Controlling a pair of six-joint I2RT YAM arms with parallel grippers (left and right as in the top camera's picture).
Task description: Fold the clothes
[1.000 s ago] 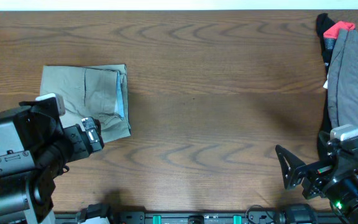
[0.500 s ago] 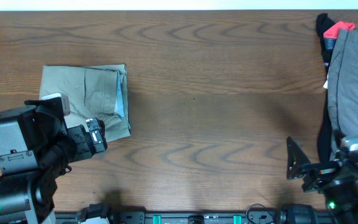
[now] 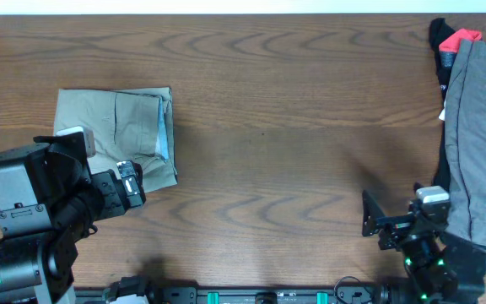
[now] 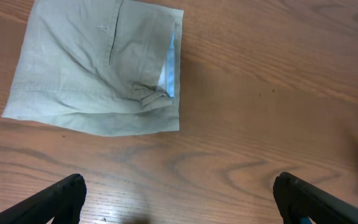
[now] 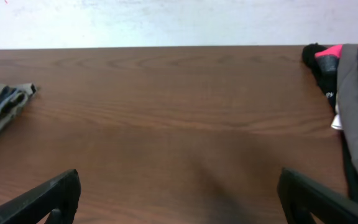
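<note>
Lying folded at the left end of the table [image 3: 294,101], the shorts [image 3: 116,131] sit just beyond the left gripper [image 4: 179,200], spread wide and empty; a careless sweep could undo the fold. The right gripper [image 5: 178,194], also spread, might snag the grey garment [image 3: 479,143] beside it.

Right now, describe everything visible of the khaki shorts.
The shorts are khaki, cotton-looking and lightly creased, folded into a flat, roughly square bundle. A stitched seam runs down the top layer, and a pale blue waistband lining shows at the edge facing the table's middle. They lie on the left side of the wooden table, touching nothing else.
</note>
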